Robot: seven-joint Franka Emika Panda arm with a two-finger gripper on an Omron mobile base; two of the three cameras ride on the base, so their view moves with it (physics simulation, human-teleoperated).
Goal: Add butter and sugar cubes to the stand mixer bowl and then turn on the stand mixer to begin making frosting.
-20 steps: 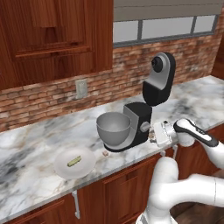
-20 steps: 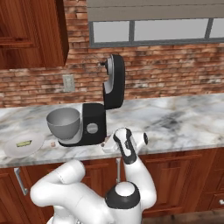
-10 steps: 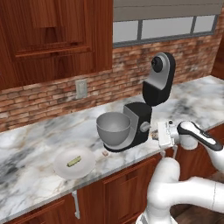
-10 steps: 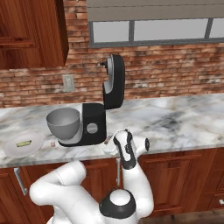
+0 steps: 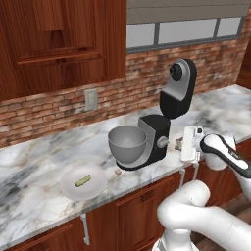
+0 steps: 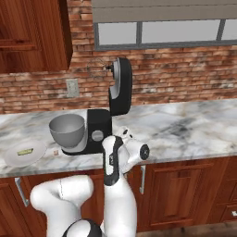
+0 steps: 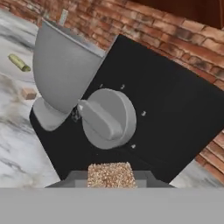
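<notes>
**Sugar cube gripped beside the mixer, ahead of the carry to the bowl**

The gripper (image 7: 110, 180) was clenched on a sugar cube (image 7: 110, 174), a speckled tan block pinched between the two fingers in the hand view. Directly beyond the fingers stood the black mixer (image 7: 162, 109), with its grey knob (image 7: 108, 117) just past the cube. The grey bowl (image 7: 61, 72) lay further off to one side of the fingers, its rim above them. A second cube (image 7: 29, 93) and the butter (image 7: 19, 62) on the plate (image 5: 95, 188) lay well beyond the bowl. To finish this step well, the cube would probably need lifting clear of the knob and over the rim before the fingers let go; letting go early would likely drop it on the counter (image 5: 29, 166).
</notes>
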